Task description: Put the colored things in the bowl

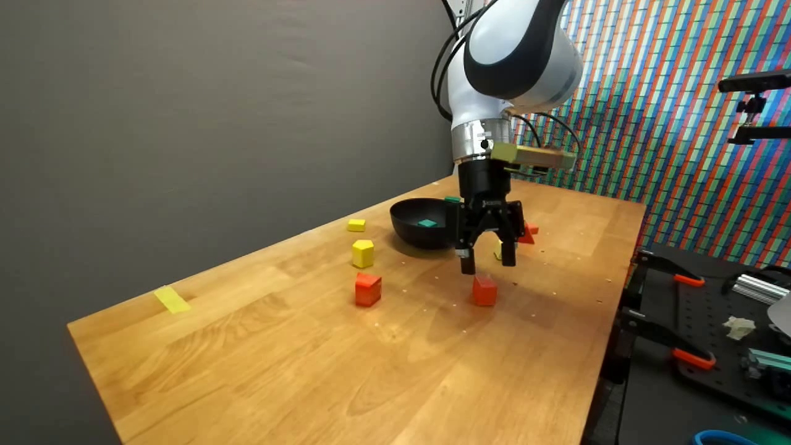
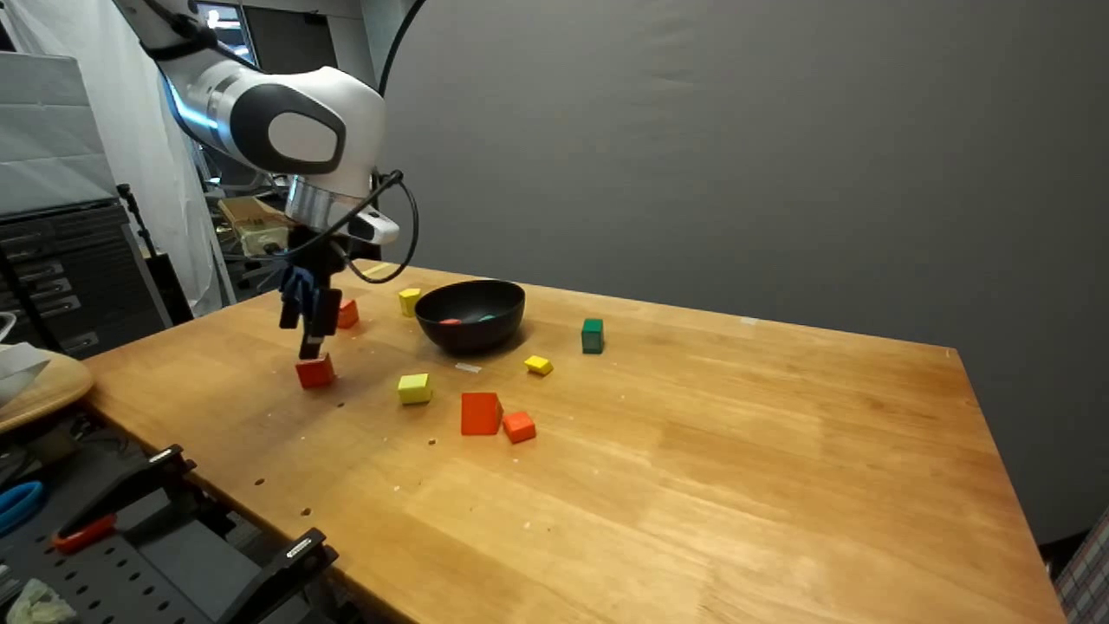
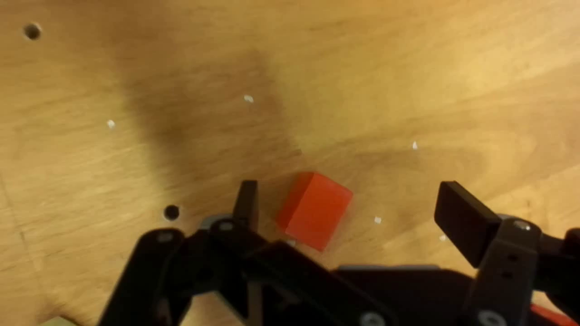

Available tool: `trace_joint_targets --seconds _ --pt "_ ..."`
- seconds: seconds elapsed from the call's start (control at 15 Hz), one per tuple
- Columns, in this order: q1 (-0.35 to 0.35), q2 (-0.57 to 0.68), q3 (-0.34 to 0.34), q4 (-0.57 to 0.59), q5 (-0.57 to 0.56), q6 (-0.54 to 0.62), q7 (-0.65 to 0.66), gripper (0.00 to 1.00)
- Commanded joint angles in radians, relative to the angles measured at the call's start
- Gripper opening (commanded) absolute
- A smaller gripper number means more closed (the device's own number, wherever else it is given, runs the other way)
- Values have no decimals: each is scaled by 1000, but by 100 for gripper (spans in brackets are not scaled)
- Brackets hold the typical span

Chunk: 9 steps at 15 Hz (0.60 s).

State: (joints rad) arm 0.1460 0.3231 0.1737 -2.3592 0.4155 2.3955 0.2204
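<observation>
My gripper (image 1: 488, 262) is open and empty, low over a red block (image 1: 485, 291). In the wrist view, the red block (image 3: 319, 213) lies between the spread fingers (image 3: 351, 213), nearer the left finger, apart from both. The black bowl (image 2: 459, 343) stands behind it, with a teal piece (image 1: 427, 223) and a red piece (image 2: 450, 321) inside. On the table are another red block (image 1: 368, 289), yellow blocks (image 1: 363, 254) (image 1: 356, 225), a pale yellow block (image 2: 414, 389), a small yellow piece (image 2: 538, 365), a teal block (image 2: 593, 336) and two red-orange pieces (image 2: 481, 413) (image 2: 519, 426).
A flat yellow tape piece (image 1: 172, 299) lies near the table's wall-side edge. A grey wall (image 1: 216, 123) stands along that side. Black clamps with orange pads (image 1: 670, 349) sit on a lower dark surface beside the table's opposite edge.
</observation>
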Motion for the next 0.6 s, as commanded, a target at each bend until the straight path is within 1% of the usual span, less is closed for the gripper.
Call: trace_joint_targets --seconds 0.0,0.07,0.13,0.2,0.27,0.33,0.4,0.53 --pt "14 -8 17 -88 82 271 11 100" --pt "21 -6 24 -111 92 351 24 100" --pt "-1 15 17 -60 50 234 6 100" --pt "1 16 22 -80 57 289 11 100" --pt "3 16 25 -91 59 312 16 96" --pt "-11 12 37 -85 58 260 -19 99" --pt "-25 13 51 -78 74 216 -47 98" --pt "-28 29 55 -63 76 150 -62 100"
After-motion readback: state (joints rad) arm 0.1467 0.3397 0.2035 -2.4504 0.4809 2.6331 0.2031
